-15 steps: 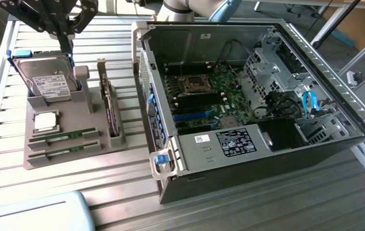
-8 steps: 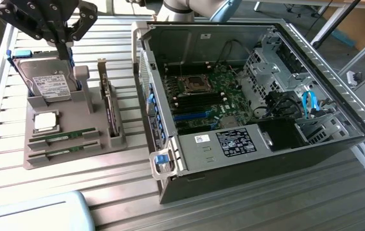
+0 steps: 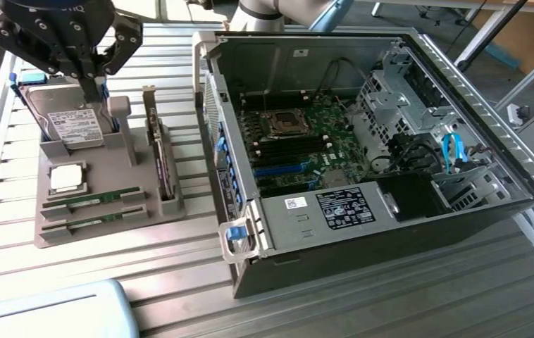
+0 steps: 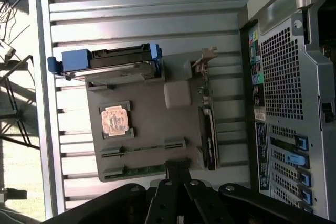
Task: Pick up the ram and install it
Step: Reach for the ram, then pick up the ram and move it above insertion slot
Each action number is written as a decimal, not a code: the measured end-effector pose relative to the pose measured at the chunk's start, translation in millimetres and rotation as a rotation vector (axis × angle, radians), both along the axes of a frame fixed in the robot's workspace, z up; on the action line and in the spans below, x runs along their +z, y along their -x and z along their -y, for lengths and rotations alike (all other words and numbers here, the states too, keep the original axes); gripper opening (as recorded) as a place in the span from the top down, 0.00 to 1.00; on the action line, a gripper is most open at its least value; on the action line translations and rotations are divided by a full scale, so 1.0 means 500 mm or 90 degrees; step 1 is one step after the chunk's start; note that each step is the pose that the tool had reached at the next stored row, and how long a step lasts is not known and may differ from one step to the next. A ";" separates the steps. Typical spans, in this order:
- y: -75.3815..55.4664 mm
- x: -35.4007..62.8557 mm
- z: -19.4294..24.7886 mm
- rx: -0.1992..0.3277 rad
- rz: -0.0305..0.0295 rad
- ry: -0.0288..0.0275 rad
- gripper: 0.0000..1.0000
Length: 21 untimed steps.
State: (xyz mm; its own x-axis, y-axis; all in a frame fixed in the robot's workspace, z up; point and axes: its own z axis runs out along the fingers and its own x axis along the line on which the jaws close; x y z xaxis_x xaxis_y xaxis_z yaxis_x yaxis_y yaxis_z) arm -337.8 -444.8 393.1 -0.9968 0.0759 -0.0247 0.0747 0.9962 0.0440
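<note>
Two ram sticks lie in slots at the near end of the grey holder (image 3: 107,176): one ram stick (image 3: 93,201) and, beside it, a second ram stick (image 3: 93,224). The wrist view shows the same ram sticks (image 4: 143,170) (image 4: 142,148) edge-on. My gripper (image 3: 93,88) hangs high over the far end of the holder, above the hard drive (image 3: 72,123). Its fingers are shut with nothing between them. In the wrist view the gripper (image 4: 178,171) points near the end of the outer ram stick. The open computer case (image 3: 361,141) shows its motherboard (image 3: 295,134).
The holder also carries a processor chip (image 3: 67,178) and an upright dark expansion card (image 3: 159,162). The case's rear panel (image 4: 286,103) stands close beside the holder. A pale blue object (image 3: 51,310) sits at the near edge of the slatted metal table (image 3: 182,232).
</note>
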 end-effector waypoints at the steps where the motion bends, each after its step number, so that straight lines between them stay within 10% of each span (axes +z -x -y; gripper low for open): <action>1: 0.000 0.000 0.0070 0.000 0.0000 0.0000 0.89; 7: 0.002 0.000 0.0445 0.000 0.0000 0.0001 0.89; 21: 0.002 0.000 0.0446 0.001 0.0000 0.0000 0.89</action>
State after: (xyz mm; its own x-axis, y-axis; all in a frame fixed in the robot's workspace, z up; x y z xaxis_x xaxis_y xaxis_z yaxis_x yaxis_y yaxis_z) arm -338.9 -467.1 393.2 -0.9969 0.0747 -0.0247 0.0736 0.9963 0.0439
